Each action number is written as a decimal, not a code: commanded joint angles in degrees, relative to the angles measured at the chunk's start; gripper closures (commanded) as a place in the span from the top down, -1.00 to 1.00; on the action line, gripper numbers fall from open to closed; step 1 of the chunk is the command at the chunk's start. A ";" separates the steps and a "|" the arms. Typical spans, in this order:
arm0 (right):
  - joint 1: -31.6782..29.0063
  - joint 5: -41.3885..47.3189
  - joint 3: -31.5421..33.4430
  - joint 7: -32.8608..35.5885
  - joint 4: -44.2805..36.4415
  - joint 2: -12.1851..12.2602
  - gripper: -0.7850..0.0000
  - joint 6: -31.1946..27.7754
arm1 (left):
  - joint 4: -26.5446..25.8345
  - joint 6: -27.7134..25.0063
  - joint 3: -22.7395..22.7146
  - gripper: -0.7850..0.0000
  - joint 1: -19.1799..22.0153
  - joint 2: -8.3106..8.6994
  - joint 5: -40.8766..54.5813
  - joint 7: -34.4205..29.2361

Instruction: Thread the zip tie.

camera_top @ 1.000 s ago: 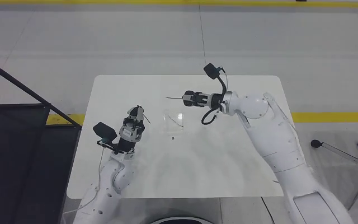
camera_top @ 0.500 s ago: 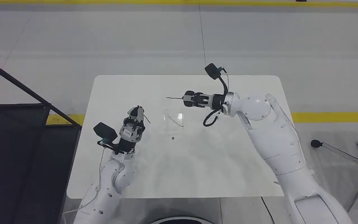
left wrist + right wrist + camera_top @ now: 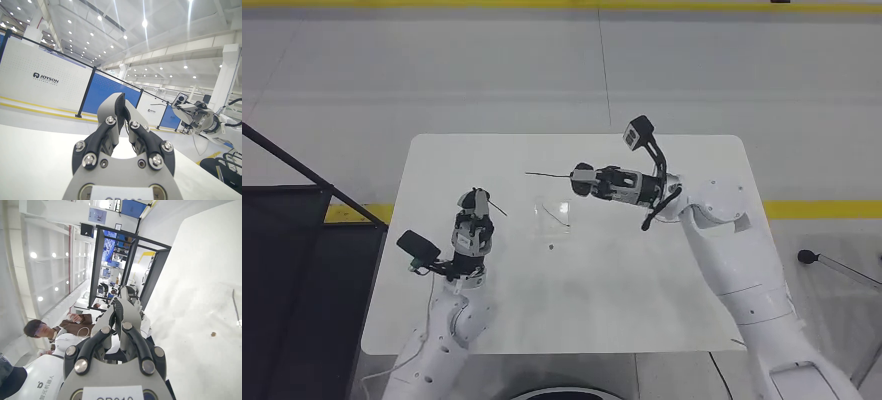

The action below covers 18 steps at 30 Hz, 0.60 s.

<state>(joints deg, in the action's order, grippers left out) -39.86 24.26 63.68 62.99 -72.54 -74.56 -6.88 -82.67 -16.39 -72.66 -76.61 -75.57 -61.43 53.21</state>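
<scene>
White worktop [image 3: 642, 290] carries both arms, one toward each side, with their tools well apart and raised above the surface. The right tool [image 3: 575, 177] sits over the far middle of the worktop and points across toward the robot's left. Its fingers are pinched narrow on one end of the zip tie [image 3: 547, 175], a thin black strip. The strip sticks straight out past the fingertips and hangs in the air, roughly level. In the left wrist view the same zip tie [image 3: 157, 104] shows as a slightly bowed line jutting from the far tool. In the right wrist view the pads [image 3: 118, 308] are pressed flat together.

The left tool [image 3: 479, 197] stands over the worktop's left part, nearer the robot, with its fingers pointing away from the body. They are closed narrow as well, gripping a short black strip [image 3: 498, 209] that pokes out sideways toward the worktop's middle. In the left wrist view the ribbed pads [image 3: 119, 108] meet with almost no gap. The free ends of the two strips do not touch.

Between the tools, a thin dark strand [image 3: 235, 303] lies on the worktop, and a small brown speck [image 3: 552, 245] sits near it on the robot's side
</scene>
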 commanded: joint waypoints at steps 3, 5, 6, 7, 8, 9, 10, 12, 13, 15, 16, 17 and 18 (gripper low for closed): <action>0.57 2.44 -0.58 3.16 -0.41 -0.13 -1.00 -0.27 | 0.56 1.12 0.48 -1.00 0.27 -0.34 -0.09 2.11; 0.57 2.44 -0.58 3.16 -0.41 -0.13 -1.00 -0.27 | 0.56 1.12 0.48 -1.00 0.27 -0.34 -0.09 2.11; 0.57 2.44 -0.58 3.16 -0.41 -0.13 -1.00 -0.27 | 0.56 1.12 0.48 -1.00 0.27 -0.34 -0.09 2.11; 0.57 2.44 -0.58 3.16 -0.41 -0.13 -1.00 -0.27 | 0.56 1.12 0.48 -1.00 0.27 -0.34 -0.09 2.11; 0.57 2.44 -0.58 3.16 -0.41 -0.13 -1.00 -0.27 | 0.56 1.12 0.48 -1.00 0.27 -0.34 -0.09 2.11; 0.57 2.44 -0.58 3.16 -0.41 -0.13 -1.00 -0.27 | 0.56 1.12 0.48 -1.00 0.27 -0.34 -0.09 2.11; 0.57 2.44 -0.58 3.16 -0.41 -0.13 -1.00 -0.27 | 0.56 1.12 0.48 -1.00 0.27 -0.34 -0.09 2.11; 0.57 2.44 -0.58 3.16 -0.41 -0.13 -1.00 -0.27 | 0.56 1.12 0.48 -1.00 0.27 -0.34 -0.09 2.11; 0.57 2.44 -0.58 3.16 -0.41 -0.13 -1.00 -0.27 | 0.56 1.12 0.48 -1.00 0.27 -0.34 -0.09 2.11; -0.08 2.34 -0.90 1.81 -1.08 -0.20 -1.00 -0.20 | 0.56 1.12 0.48 -1.00 0.27 -0.34 -0.09 2.11; -0.52 2.37 -1.29 0.73 -1.79 -0.29 -1.00 0.21 | 0.31 1.31 0.48 -1.00 0.19 -0.37 0.23 1.57; -0.77 2.88 -1.63 -0.23 -2.14 -0.41 -1.00 0.91 | -0.21 1.42 0.57 -1.00 0.07 -0.44 0.81 0.79; -0.87 3.29 -1.92 -1.21 -2.24 -0.52 -1.00 1.54 | -0.57 1.89 0.54 -1.00 0.05 -0.51 0.98 0.55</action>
<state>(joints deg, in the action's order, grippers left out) -40.65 27.13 62.00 62.72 -74.67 -75.00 -5.94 -82.85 -14.90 -72.12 -76.52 -76.01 -60.71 54.16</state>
